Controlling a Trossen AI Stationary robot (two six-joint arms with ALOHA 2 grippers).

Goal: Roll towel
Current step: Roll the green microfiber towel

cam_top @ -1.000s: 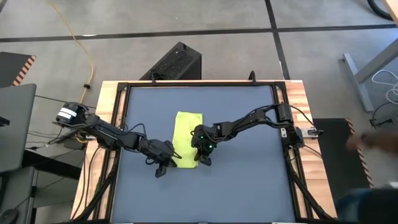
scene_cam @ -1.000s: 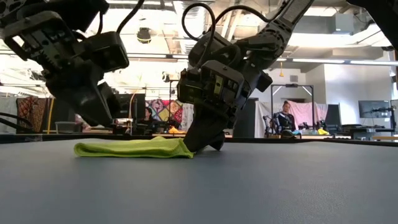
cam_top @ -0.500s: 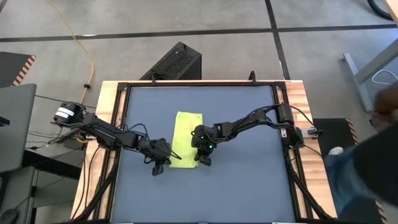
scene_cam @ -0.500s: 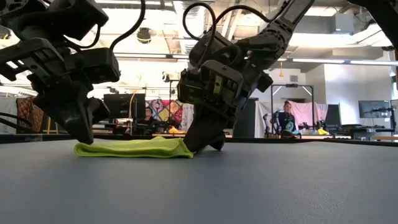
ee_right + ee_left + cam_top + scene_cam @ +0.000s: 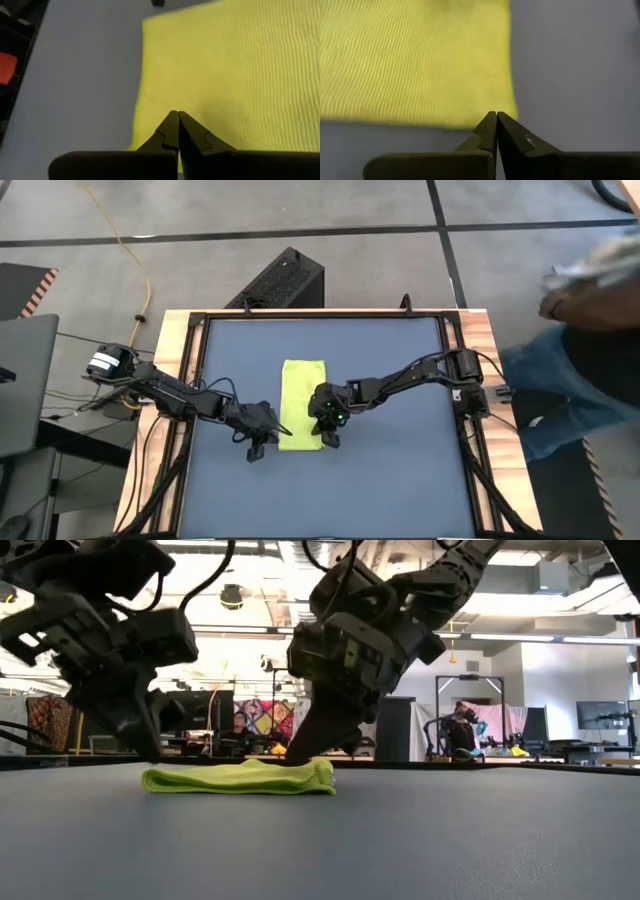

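The lime towel [image 5: 300,402] lies flat on the dark table [image 5: 400,480], long side running near to far. It also shows in the low view [image 5: 240,778]. My left gripper [image 5: 268,444] is shut, with its tips at the towel's near left corner [image 5: 510,117]. It stands at the towel's left end in the low view [image 5: 152,756]. My right gripper [image 5: 326,438] is shut over the towel's near right part [image 5: 210,120]. In the low view its tips [image 5: 300,758] are just above the towel's top. My left gripper touches the towel's near edge beside the corner [image 5: 490,122] with its shut fingertips, coming slanting down from the table's left. I cannot tell whether cloth is pinched between them. The towel lies on the table. My right gripper holds its shut fingertips [image 5: 298,754] just above the towel's upper face near its right edge [image 5: 150,125], slanting down from the right. No cloth is pinched between the fingers. The towel lies flat under them.
A wooden frame [image 5: 175,380] borders the table. A black box [image 5: 285,280] stands on the floor beyond the far edge. A person [image 5: 590,310] stands to the right of the table. Bare table lies to the left, right and near side of the towel.
My left gripper is still at the towel's near left corner. My right gripper's tips, which were at table level at the towel's right end, are now just above it. The towel's near end has slid a little toward the table's right edge, so it lies straighter.
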